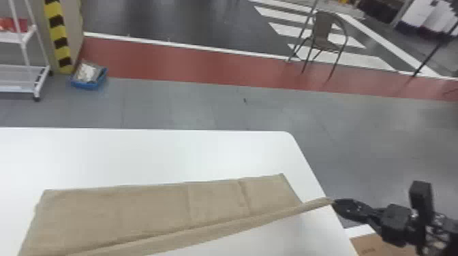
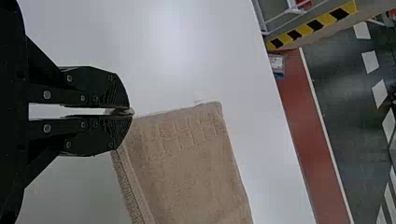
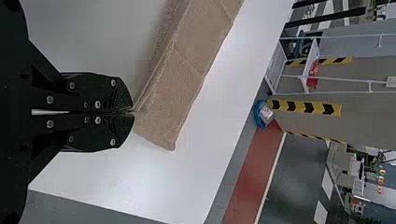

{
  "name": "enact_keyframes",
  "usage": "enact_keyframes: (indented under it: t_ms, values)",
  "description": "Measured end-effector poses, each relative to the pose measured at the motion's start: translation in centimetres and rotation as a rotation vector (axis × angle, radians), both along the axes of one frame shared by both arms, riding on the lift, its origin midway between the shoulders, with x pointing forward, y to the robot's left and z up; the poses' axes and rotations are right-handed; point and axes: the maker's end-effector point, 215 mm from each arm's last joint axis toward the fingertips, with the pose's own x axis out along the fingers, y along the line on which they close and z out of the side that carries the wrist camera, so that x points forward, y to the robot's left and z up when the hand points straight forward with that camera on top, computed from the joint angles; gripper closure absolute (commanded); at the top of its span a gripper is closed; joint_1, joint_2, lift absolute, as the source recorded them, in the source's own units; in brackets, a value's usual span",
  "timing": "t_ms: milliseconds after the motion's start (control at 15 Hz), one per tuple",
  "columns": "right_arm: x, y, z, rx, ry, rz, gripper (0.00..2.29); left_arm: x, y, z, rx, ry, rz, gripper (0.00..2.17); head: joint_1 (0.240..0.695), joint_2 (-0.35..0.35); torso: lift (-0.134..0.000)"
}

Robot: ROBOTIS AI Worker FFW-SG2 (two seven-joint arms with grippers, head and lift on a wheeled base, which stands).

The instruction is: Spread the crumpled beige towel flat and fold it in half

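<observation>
"Towel first. Where's it at?"

"Beige towel [image 1: 153, 207], on the white surface [image 1: 153, 153], long band running left to right across the near part. Far side lies on the surface, near edge raised, pulled into a narrow slanting strip."

"Who's got the edge?"

"Both. Right tool [image 1: 333, 201] comes in from the right, narrow, tips pinching a corner at the surface's right edge."

"Right wrist view agree?"

"Yep. Tips together on the corner, cloth running off from them."

"Left tool [image 2: 130, 113]?"

"Left wrist view: narrow too, nipping another corner between the tips. Slim gap farther back between the fingers. Cloth slopes away from it, and the next corner over lies on the surface."

"Flat or crumpled?"

"Mostly flat on the far part. Few creases near the right end, crosswise."

"Background, quick."

"Blue bin [image 1: 89, 83] with a bag in it, on the floor beside a yellow-and-black striped post [image 1: 58, 34]. White rack [image 1: 17, 90] left of that. Red floor strip [image 1: 191, 63] across, chair [image 1: 322, 32] by its far side. Cardboard box [image 1: 369, 245] low at the right, near the surface's edge."
</observation>
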Motion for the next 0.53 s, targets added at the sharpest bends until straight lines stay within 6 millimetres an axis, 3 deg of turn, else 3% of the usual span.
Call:
enact_keyframes:
  t_ms: [200, 533]
  values:
    - [1.7, 0.6, -0.5, 0.027, 0.000, -0.007, 1.36, 3.0, -0.2, 0.6, 0.003, -0.029, -0.001, 1.06, 0.695, -0.350, 0.000]
    - [4.5, -1.0, -0.6, 0.035, -0.001, -0.053, 1.36, 6.6, -0.9, -0.5, 0.012, -0.009, -0.010, 1.06, 0.695, -0.346, 0.000]
